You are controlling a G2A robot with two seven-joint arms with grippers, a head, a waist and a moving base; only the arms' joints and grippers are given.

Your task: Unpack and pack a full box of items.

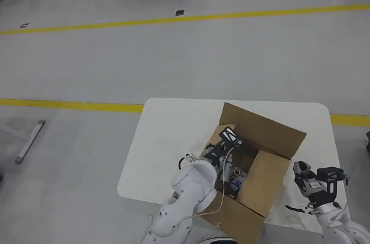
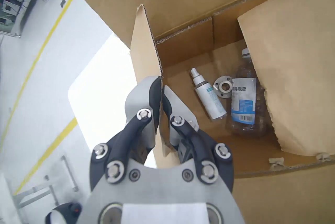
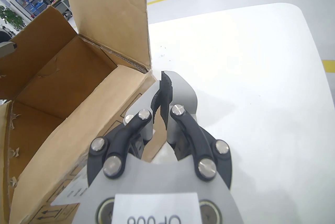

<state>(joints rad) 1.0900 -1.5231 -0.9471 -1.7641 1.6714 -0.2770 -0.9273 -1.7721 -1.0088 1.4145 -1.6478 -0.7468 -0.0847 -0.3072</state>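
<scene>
An open cardboard box (image 1: 267,131) stands on the white table (image 1: 172,140). My left gripper (image 2: 161,87) is shut on the upright edge of the box's side flap (image 2: 145,47); from above the left gripper (image 1: 229,136) sits at the box's left rim. On the box floor lie a small white spray bottle (image 2: 208,95), a metal flange ring (image 2: 222,85) and a large clear bottle with a blue-white label (image 2: 244,101). My right gripper (image 3: 162,86) is shut with nothing in it, just outside the box's right corner (image 3: 146,73).
One tall flap (image 3: 110,0) stands up beside the right gripper, and another flap (image 2: 295,73) leans over part of the box's inside. Bare table (image 3: 235,65) lies to the right of the box. Yellow floor lines (image 1: 172,19) run beyond the table.
</scene>
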